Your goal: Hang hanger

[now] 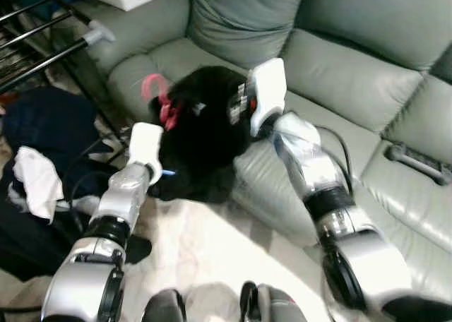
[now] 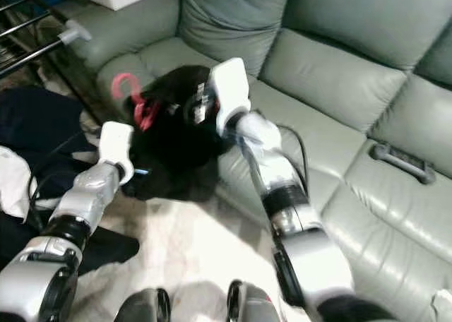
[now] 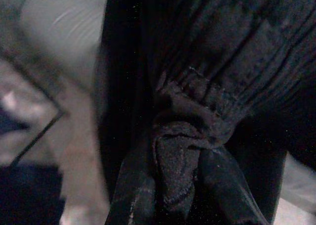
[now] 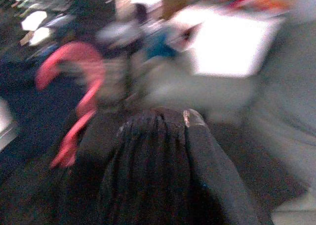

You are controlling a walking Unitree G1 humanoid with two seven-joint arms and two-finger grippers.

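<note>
One black fabric garment [image 1: 201, 142] on one pink plastic hanger [image 1: 164, 103] hangs over the grey leather sofa's [image 1: 353, 75] front edge, left gripper [image 3: 180, 185] pinched on its hem, right gripper [image 4: 163, 136] clamped on its top fold, black metal rack [image 1: 42, 46] crowding leftward.
</note>
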